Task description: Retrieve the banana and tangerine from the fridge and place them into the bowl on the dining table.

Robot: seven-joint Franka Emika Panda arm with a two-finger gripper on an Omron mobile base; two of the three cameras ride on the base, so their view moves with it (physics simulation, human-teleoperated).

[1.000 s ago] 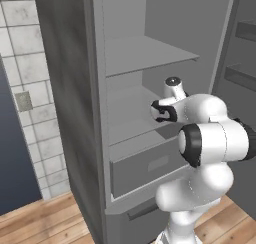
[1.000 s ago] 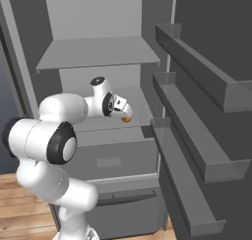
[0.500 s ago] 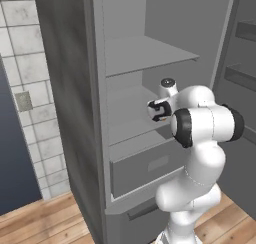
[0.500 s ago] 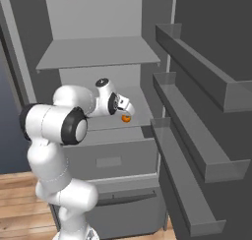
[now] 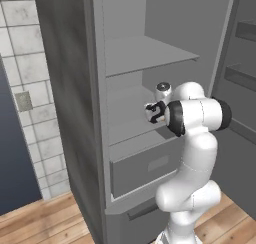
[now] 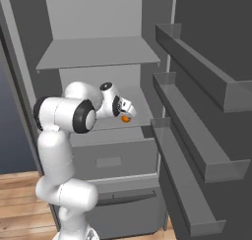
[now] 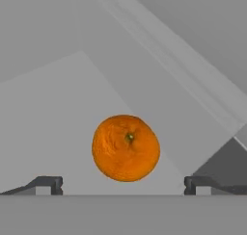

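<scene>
In the hand view the tangerine (image 7: 126,148) sits at centre frame on a grey fridge (image 6: 98,52) shelf. The fingers (image 7: 123,185) stand wide apart at the bottom, empty, mostly cut off. In the right base view the hand half hides the tangerine.

bare shelf (image 7: 58,109) all round the tangerine (image 7: 126,148), between the wide-apart fingertips (image 7: 48,183).
</scene>
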